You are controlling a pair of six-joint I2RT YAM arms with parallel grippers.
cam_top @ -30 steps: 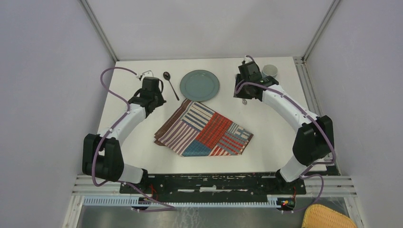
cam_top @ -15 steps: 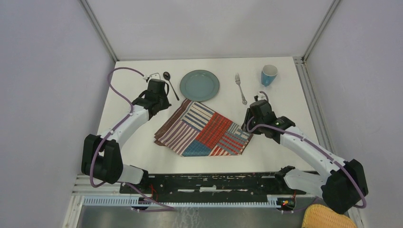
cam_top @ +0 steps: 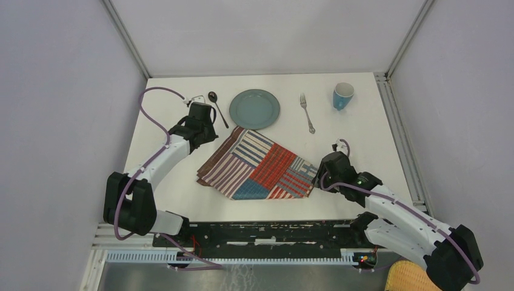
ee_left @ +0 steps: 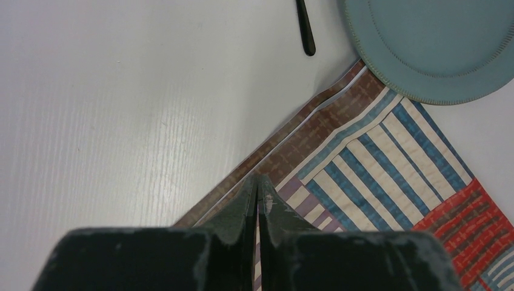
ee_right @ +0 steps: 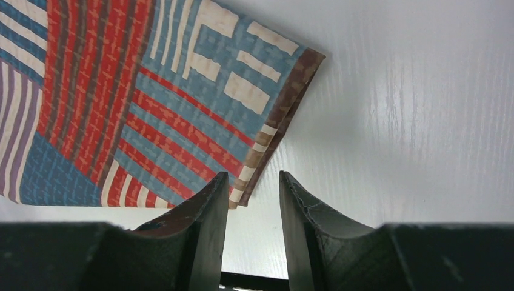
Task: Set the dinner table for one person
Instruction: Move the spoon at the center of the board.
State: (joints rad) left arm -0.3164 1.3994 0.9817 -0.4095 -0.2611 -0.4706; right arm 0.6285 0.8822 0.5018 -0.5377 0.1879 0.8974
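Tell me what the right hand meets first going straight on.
Most likely the brown-bordered edge of the placemat; the right hand points at it, jaws apart. Height above the dinner table is unclear.

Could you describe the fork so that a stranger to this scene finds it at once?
On the white table, look along the far side: a round grey-blue plate sits mid-way and a blue cup stands near the right corner. The fork lies flat between them. It is the only shiny, pronged piece; the spoon left of the plate is dark.
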